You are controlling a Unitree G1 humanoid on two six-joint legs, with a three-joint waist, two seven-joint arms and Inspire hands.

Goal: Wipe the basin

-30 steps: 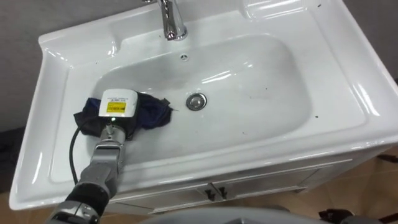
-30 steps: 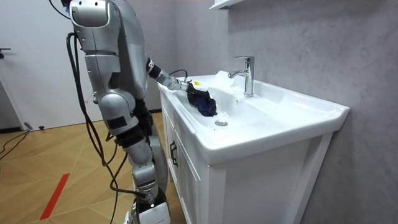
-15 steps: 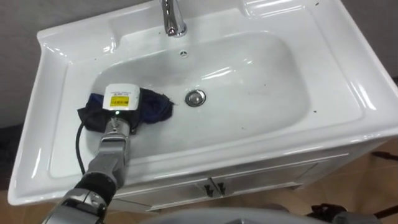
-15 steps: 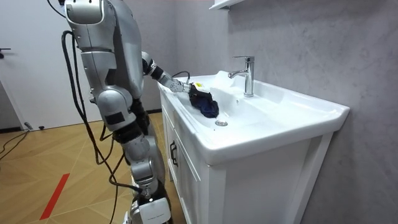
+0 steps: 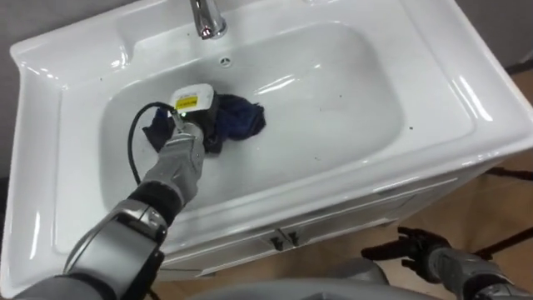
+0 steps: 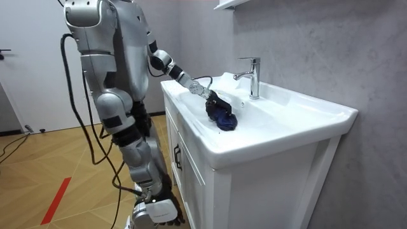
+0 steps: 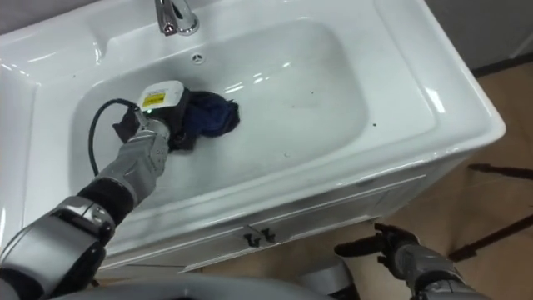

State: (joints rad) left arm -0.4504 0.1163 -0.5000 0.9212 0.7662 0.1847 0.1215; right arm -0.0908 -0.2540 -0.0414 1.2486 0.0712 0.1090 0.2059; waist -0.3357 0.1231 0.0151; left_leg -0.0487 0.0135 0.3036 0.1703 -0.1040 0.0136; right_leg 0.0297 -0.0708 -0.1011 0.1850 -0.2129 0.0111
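Observation:
A crumpled dark blue cloth [image 5: 239, 119] lies in the middle of the white basin [image 5: 466, 83], below the chrome tap [image 5: 204, 18]. My left hand [image 5: 193, 107] rests on the cloth's left part, with my left arm coming in from the lower left. The cloth [image 7: 210, 115] covers the spot where the drain was. In the room view I stand at the cabinet's side, left arm stretched into the basin onto the cloth [image 6: 222, 114]. My right hand [image 5: 414, 244] hangs open below the basin's front edge, holding nothing.
An overflow hole [image 5: 223, 60] sits in the back wall of the bowl under the tap. The white cabinet [image 5: 283, 240] with two small door handles stands beneath. A grey wall [image 6: 331, 51] runs behind the basin, and wooden floor lies at the right.
My left hand has slid the cloth from the bowl's left side to its middle, over the drain. My arm reaches further in, and the head camera has shifted.

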